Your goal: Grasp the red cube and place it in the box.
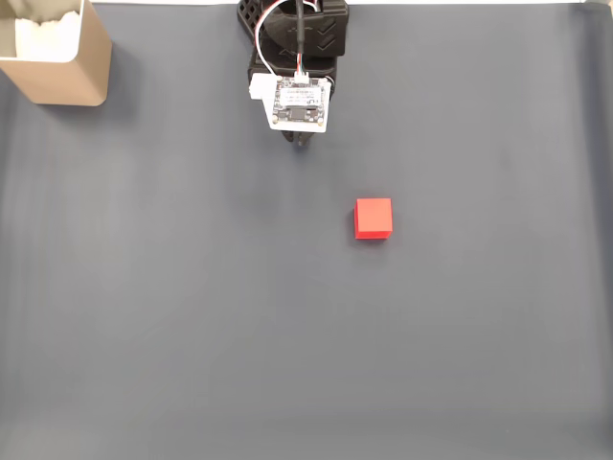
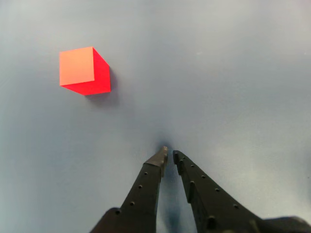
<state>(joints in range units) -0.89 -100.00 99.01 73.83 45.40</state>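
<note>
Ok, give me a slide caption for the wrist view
Closed tool hovering over the grey mat, red cube lying apart at upper left.

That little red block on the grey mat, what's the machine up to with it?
A small robot arm is set up to pick up the red cube and drop it into the box at the mat's top left corner in the fixed view. Nothing is held yet. In the wrist view the gripper has its fingers nearly together, empty, above the grey mat, with the cube lying apart from it, up and to the left.
</note>
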